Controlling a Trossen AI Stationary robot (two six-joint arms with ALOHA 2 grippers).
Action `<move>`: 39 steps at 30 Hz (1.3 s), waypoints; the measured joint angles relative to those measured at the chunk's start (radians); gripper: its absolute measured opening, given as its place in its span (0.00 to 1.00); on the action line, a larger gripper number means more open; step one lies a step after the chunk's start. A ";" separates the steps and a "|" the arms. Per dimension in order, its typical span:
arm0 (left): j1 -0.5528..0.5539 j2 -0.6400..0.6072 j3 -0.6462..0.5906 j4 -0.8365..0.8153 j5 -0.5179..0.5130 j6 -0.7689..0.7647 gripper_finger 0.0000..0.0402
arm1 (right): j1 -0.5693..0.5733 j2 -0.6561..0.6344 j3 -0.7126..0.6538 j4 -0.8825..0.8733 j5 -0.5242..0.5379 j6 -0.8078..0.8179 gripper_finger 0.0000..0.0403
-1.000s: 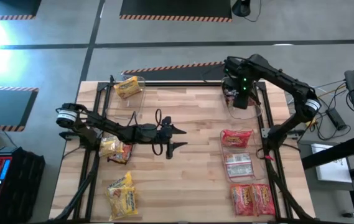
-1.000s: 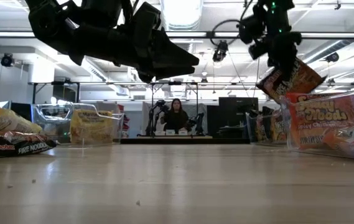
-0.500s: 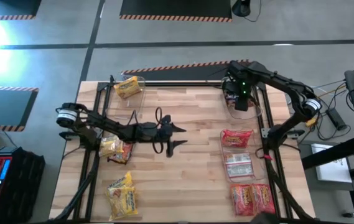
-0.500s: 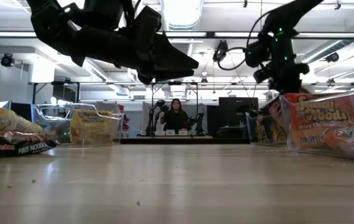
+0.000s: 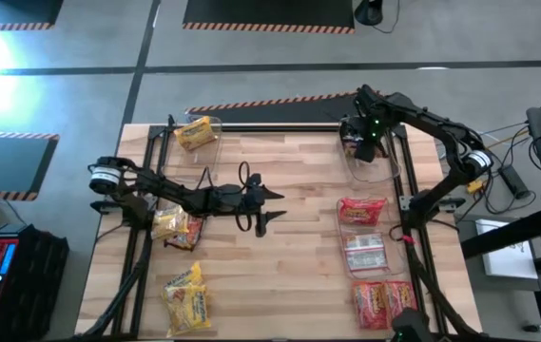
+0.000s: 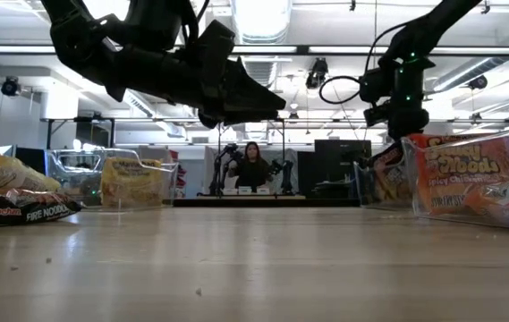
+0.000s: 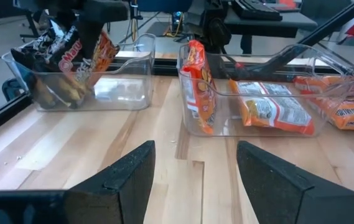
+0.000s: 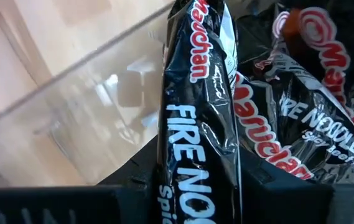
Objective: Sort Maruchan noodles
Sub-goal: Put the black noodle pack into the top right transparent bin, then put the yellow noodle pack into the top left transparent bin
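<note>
From above: right gripper [image 5: 367, 150] down in the far-right clear bin [image 5: 381, 173], left gripper [image 5: 272, 209] spread empty over mid-table. At that wrist: clamped on a black Fire Noodle packet [image 8: 198, 130] beside another dark packet [image 8: 301, 124] already binned. Mid-drop, seemingly; next, releasing and lifting clear.

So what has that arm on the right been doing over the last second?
The right gripper has carried its dark Fire Noodle packet down into the clear bin at the table's far right corner, fingers still shut on it. The left gripper stayed open above the middle of the table; the other packets did not move.
</note>
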 joint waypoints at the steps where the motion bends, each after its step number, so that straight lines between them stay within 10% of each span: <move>1: 0.001 0.000 0.000 0.000 0.000 0.000 0.52 | -0.001 0.000 0.003 0.003 -0.008 0.026 0.28; 11: 0.001 0.000 0.000 0.000 0.003 -0.003 0.52 | -0.005 0.000 0.010 0.015 -0.002 0.125 0.41; 17: 0.001 0.000 0.000 0.000 0.003 -0.003 0.52 | -0.005 0.000 0.021 0.026 0.241 0.096 0.49; 28: 0.001 0.001 0.000 0.000 0.003 -0.004 0.52 | 0.025 -0.033 0.142 -0.013 0.263 0.157 0.47; 39: 0.002 0.001 0.000 -0.001 -0.003 -0.094 0.52 | 0.215 -0.134 0.122 -0.009 -0.339 0.578 0.40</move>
